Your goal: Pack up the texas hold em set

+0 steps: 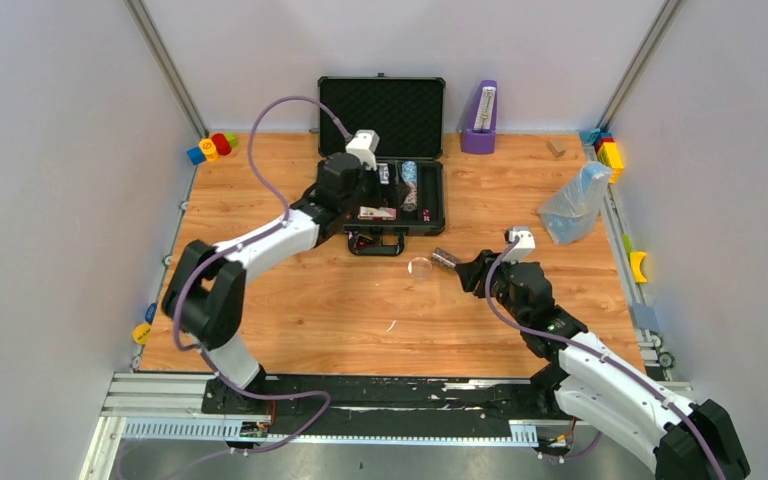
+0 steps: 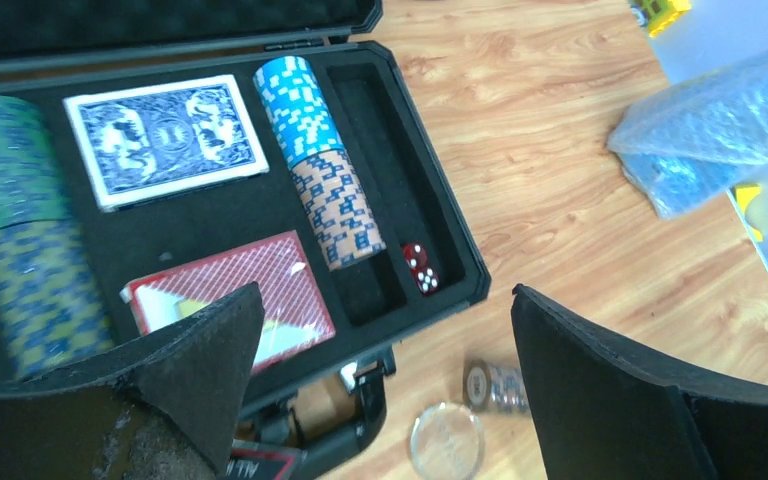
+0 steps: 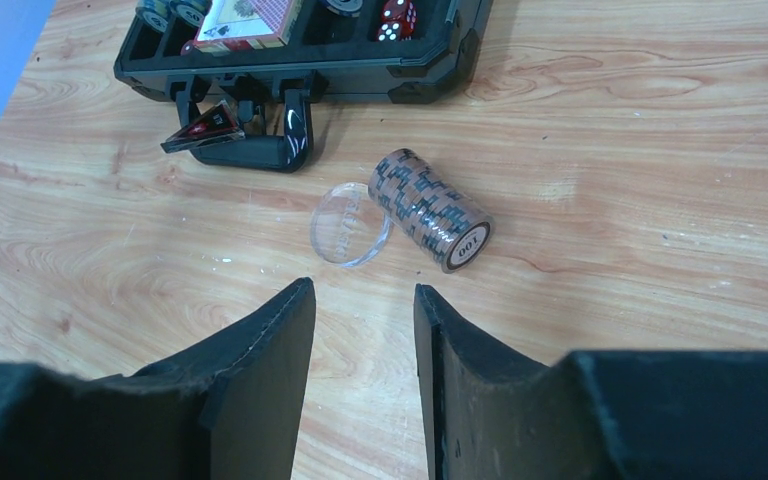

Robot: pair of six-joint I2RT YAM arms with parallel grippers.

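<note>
While the left tool (image 2: 385,292) hangs wide and empty over the briefcase (image 2: 457,250), your right tool (image 3: 362,290) (narrow gap, holding nothing) is nearer the chip roll (image 3: 430,210), lying on the bench (image 3: 660,200) just ahead, centre frame, its long axis running upper left to lower right.

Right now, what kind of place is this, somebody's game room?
Probably a robot lab bench, not a home: left arm and right arm bolted to a metal rail, wooden table, plain walls boxing it in.
</note>
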